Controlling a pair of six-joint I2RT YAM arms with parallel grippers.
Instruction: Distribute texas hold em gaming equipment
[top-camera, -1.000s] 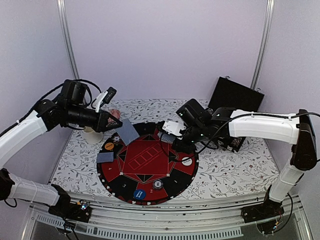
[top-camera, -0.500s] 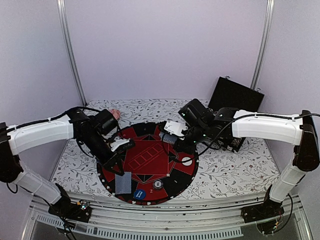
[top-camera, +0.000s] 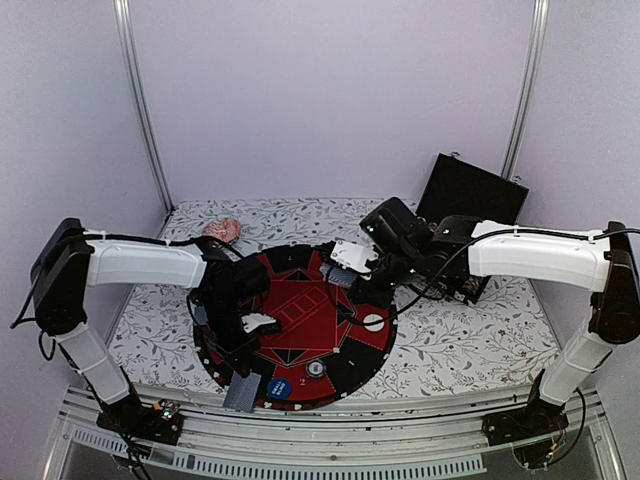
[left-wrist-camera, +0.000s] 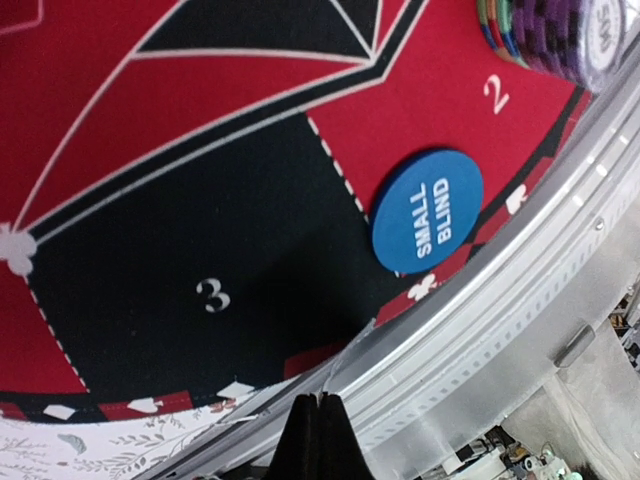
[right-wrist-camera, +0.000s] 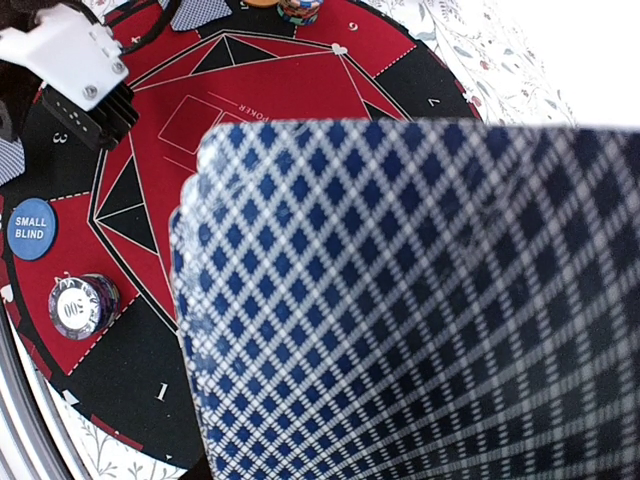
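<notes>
My left gripper (top-camera: 244, 378) is shut on one playing card with a grey-blue back (top-camera: 240, 394). It holds the card low over the near edge of the round red and black poker mat (top-camera: 300, 310), by the black sector marked 3. In the left wrist view the fingertips (left-wrist-camera: 318, 402) pinch the card (left-wrist-camera: 350, 350), which shows edge-on. My right gripper (top-camera: 347, 276) is shut on the deck of cards (right-wrist-camera: 420, 300), which fills the right wrist view and hides the fingers. A blue SMALL BLIND disc (left-wrist-camera: 427, 211) and a striped chip stack (left-wrist-camera: 560, 35) lie on the mat.
A white disc (top-camera: 373, 322) lies on the mat's right side. A pink patterned bowl (top-camera: 222, 229) sits at the back left. An open black case (top-camera: 470, 190) stands at the back right. The metal table rail (left-wrist-camera: 520, 330) runs just past the mat's near edge.
My left arm has swung the card from the back left, across the mat, down to the near edge by sector 3. The right arm and deck have stayed in place.
</notes>
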